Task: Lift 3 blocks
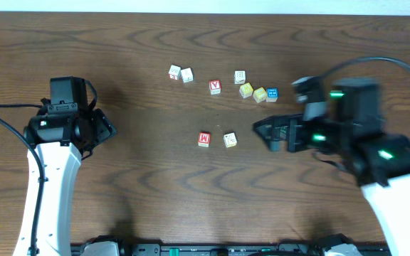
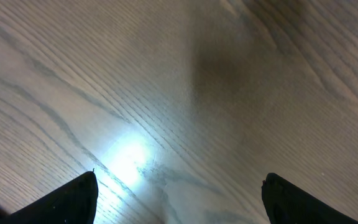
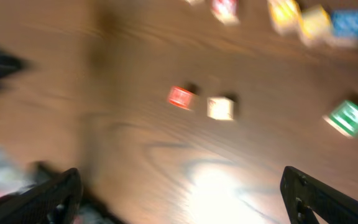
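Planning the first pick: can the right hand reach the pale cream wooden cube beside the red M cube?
Probably yes: the open right hand faces the pale cream wooden cube, with only bare tabletop between them.

Glossy wood-grain table [image 2: 166,74]; blocks [image 1: 204,139] with painted faces.
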`<move>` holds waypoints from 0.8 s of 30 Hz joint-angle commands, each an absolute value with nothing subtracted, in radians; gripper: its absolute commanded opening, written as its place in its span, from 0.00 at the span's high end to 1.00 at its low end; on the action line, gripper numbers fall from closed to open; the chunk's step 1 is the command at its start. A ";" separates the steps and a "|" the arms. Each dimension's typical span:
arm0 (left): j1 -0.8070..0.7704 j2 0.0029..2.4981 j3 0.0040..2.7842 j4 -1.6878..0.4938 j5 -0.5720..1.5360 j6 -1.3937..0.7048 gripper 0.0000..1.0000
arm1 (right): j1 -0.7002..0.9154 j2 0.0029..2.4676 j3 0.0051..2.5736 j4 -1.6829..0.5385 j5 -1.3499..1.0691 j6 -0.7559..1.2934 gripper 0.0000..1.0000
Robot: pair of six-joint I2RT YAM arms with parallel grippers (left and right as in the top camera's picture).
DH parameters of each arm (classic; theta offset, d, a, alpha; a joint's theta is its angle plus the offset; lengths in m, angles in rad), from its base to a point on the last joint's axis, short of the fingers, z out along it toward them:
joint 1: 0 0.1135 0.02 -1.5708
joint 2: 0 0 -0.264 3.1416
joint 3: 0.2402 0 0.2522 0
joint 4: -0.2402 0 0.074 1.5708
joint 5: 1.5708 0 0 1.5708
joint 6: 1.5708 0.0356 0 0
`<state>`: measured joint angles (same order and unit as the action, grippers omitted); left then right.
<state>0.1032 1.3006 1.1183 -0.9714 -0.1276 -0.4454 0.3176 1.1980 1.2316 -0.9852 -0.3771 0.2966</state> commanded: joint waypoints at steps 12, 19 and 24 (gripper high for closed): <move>0.107 1.304 1.122 -0.976 -0.139 -0.451 0.15 | 0.519 1.542 1.243 -0.809 0.018 0.456 0.02; 0.107 1.304 1.122 -0.975 -0.140 -0.451 0.15 | 0.549 1.714 1.243 -0.721 0.022 0.436 0.01; 0.107 1.304 1.122 -0.975 -0.139 -0.451 0.15 | 0.585 1.815 1.243 -0.685 0.021 0.305 0.01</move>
<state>0.1032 1.3006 1.1183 -0.9714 -0.1303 -0.4454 0.5610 1.7889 1.2316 -0.6907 0.0113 0.3870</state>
